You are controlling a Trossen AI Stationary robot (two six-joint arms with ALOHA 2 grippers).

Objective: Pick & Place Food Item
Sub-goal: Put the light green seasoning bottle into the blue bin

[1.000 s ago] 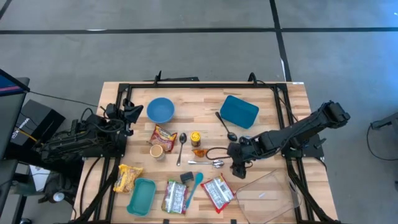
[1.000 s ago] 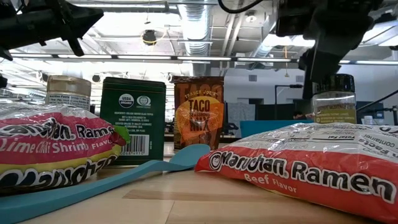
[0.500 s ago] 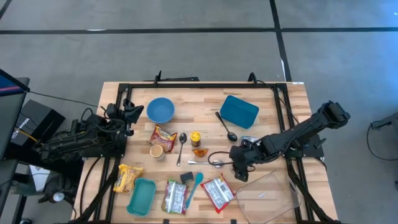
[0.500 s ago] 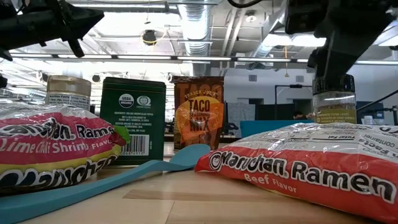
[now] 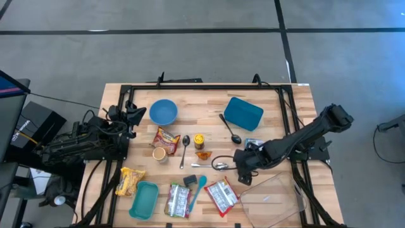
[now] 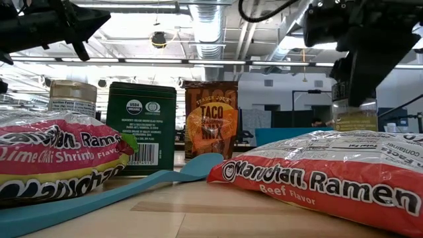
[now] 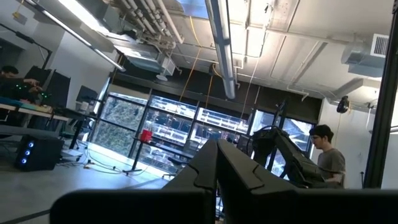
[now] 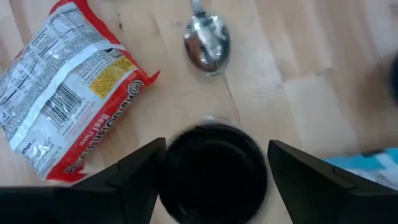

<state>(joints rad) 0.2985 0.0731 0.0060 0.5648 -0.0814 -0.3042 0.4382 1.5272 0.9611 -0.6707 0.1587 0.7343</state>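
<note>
Black-lidded jar (image 8: 214, 163) sits between the right gripper (image 8: 214, 168)'s wide-open fingers (image 8: 134, 177), ungripped; centre, lower, then close evenly.

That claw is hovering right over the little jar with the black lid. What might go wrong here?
The right gripper is open with its fingers either side of the jar. If off-center, one finger could tip the tall, narrow jar instead of clamping it. A toppled jar might strike the metal spoon or the beef ramen packet lying close by.
</note>
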